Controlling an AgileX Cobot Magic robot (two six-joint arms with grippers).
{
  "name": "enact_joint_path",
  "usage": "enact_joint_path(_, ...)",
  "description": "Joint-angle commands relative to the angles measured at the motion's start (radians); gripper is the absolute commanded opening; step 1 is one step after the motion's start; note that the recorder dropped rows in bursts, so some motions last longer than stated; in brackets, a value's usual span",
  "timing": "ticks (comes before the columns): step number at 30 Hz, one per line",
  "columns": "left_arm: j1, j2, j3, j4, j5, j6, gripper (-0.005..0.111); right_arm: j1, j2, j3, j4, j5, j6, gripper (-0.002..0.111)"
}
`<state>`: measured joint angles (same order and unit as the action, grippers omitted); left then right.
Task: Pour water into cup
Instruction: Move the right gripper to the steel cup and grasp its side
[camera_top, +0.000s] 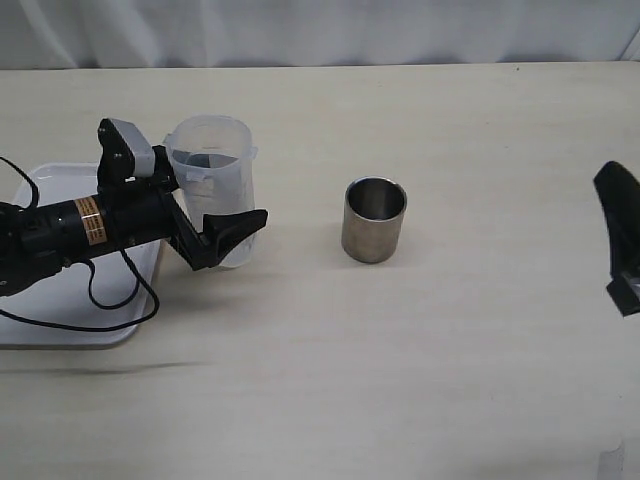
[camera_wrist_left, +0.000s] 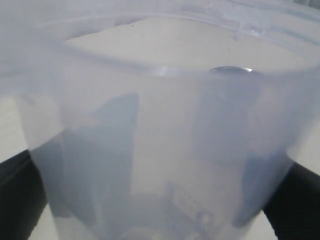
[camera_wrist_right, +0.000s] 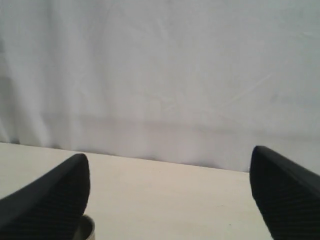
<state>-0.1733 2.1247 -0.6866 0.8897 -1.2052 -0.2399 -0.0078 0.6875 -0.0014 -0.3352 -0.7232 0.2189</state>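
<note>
Left claw (camera_wrist_left: 160, 195) stands spread astride the beaker (camera_top: 210, 160); right claw (camera_wrist_right: 170, 195) spread, empty. Risk: the smooth wall may slip when squeezed, spilling short of the cup (camera_top: 375, 220).

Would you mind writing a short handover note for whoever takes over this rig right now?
Left gripper: open, jaws either side of the upright plastic beaker, beside the white tray.
Right gripper: open, empty, far right in the exterior view.
Cup: upright between the two arms, touched by neither.
Done: left gripper set around the beaker; water cannot be made out in either vessel.
Left: close on the beaker, lift, carry to the cup, pour.
</note>
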Motion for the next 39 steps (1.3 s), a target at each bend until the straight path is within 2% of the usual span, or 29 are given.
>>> enact_joint_path(1,-0.002,0.001,-0.006,-0.01,-0.016,0.002,0.105,-0.002,0.179,0.001,-0.055,-0.159,0.005,0.082)
enact_joint_path(4,-0.002,0.001,-0.006,-0.01,-0.016,0.002,0.105,-0.002,0.322,-0.013,-0.111,-0.202,0.003,0.082)
enact_joint_path(11,-0.002,0.001,-0.006,-0.013,-0.016,0.002,0.105,-0.002,0.696,-0.183,-0.367,-0.252,0.003,0.082)
enact_joint_path(17,-0.002,0.001,-0.006,-0.013,-0.016,0.002,0.105,-0.002,0.987,-0.317,-0.432,-0.252,0.007,0.098)
enact_joint_path(20,-0.002,0.001,-0.006,-0.013,-0.016,0.002,0.105,-0.002,1.091,-0.371,-0.484,-0.304,0.007,0.101)
enact_joint_path(24,-0.002,0.001,-0.006,-0.013,-0.016,0.002,0.105,-0.002,1.187,-0.433,-0.553,-0.381,0.006,0.102)
enact_joint_path(39,-0.002,0.001,-0.006,-0.013,-0.016,0.002,0.105,0.02,1.409,-0.627,-0.62,-0.422,0.006,0.102)
